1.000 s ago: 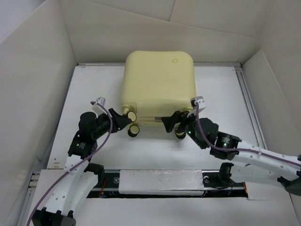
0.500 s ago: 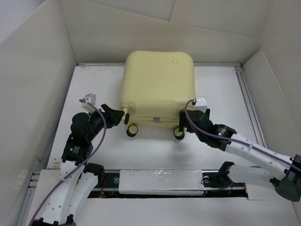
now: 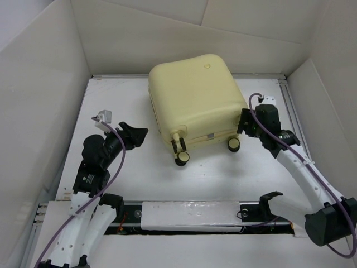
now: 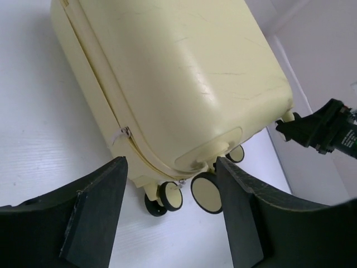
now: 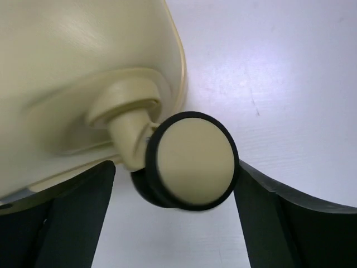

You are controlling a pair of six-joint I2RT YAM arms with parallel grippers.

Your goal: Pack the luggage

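Top view – high behind arm bases, looks down on whole desk (image 3: 111, 100). Left wrist view – low, mid-range, faces luggage (image 4: 184, 72) wheel end. Right wrist view very close on one caster wheel (image 5: 195, 162); all three share luggage.

The luggage (image 4: 184, 72) lies closed on the white surface (image 4: 39, 139), its pale yellow shell scuffed with fine scratches and filling most of the view. A zipper seam runs down its left edge, with a small pull (image 4: 126, 132) hanging near the lower corner. Cream-and-black wheels (image 4: 207, 192) stick out from the near end, toward the camera. The left gripper's (image 4: 171, 164) dark fingers (image 4: 97, 218) are spread wide apart, framing those wheels without touching them. At the right, the right gripper's (image 4: 290, 127) black tip sits just beside the luggage's far corner.
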